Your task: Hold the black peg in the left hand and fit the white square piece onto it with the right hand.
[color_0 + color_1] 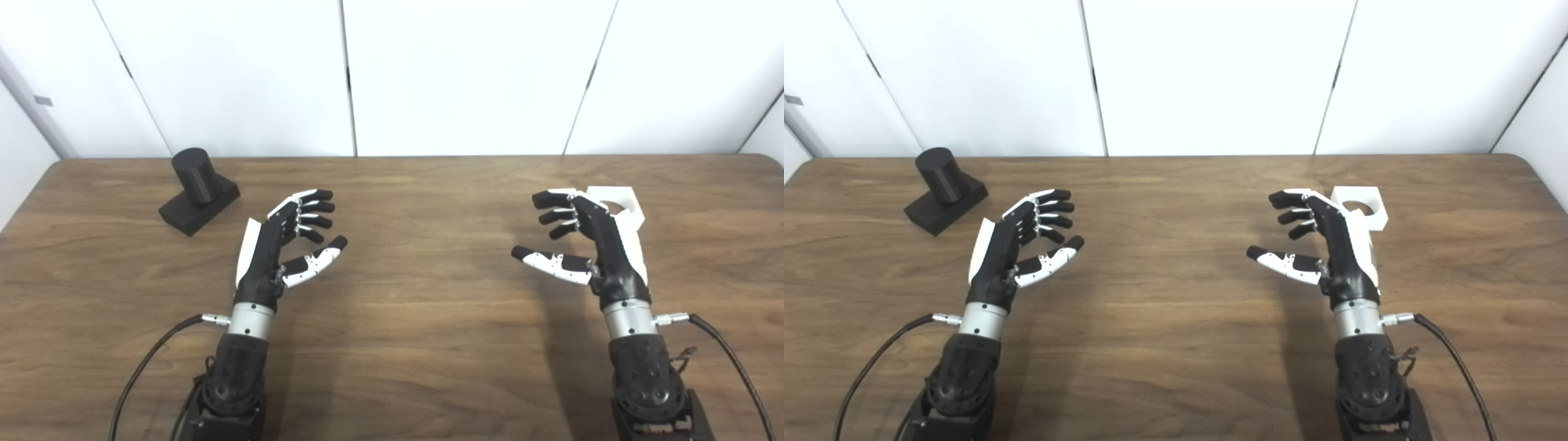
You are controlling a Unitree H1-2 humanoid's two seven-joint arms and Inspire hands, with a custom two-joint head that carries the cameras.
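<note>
The black peg (195,176), a short cylinder on a rectangular black base, stands at the far left of the wooden table (416,318). My left hand (288,242) hovers open to its right and nearer me, apart from it, palm facing inward. The white square piece (1363,206), with a round hole in its top, lies at the right, just behind my right hand (582,242). That hand is open too, fingers spread and pointing left, holding nothing. It partly hides the piece in the left eye view.
White wall panels (429,73) rise behind the table's far edge. Black cables (147,361) trail from both wrists toward the near edge. Bare wood lies between the two hands.
</note>
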